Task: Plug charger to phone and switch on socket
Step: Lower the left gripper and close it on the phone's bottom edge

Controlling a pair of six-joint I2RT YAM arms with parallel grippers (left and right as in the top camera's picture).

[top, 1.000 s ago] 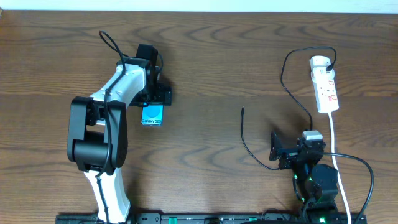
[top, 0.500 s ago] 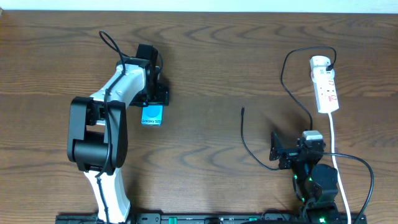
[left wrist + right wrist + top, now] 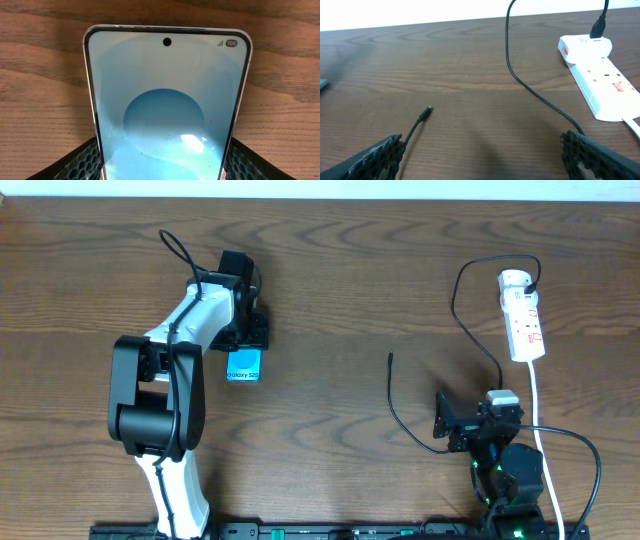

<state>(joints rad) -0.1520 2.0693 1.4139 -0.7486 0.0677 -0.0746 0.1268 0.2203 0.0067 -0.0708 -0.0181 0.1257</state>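
Observation:
The phone lies flat on the table with its teal screen lit. It fills the left wrist view. My left gripper is closed on the phone's middle, with its fingers against both long edges. The charger is a thin black cable whose small tip lies loose on the wood. Its black plug sits in the white socket strip. My right gripper is wide open and empty, just right of the cable. The right wrist view shows the tip, cable and strip.
The strip's thick white cord runs down past my right arm's base. The left arm's white link lies over the left half of the table. The table's far edge runs along the top.
The left gripper's fingers have drawn in slightly against the phone, and the phone has shifted a touch to the left. The right arm and the cable have not moved.

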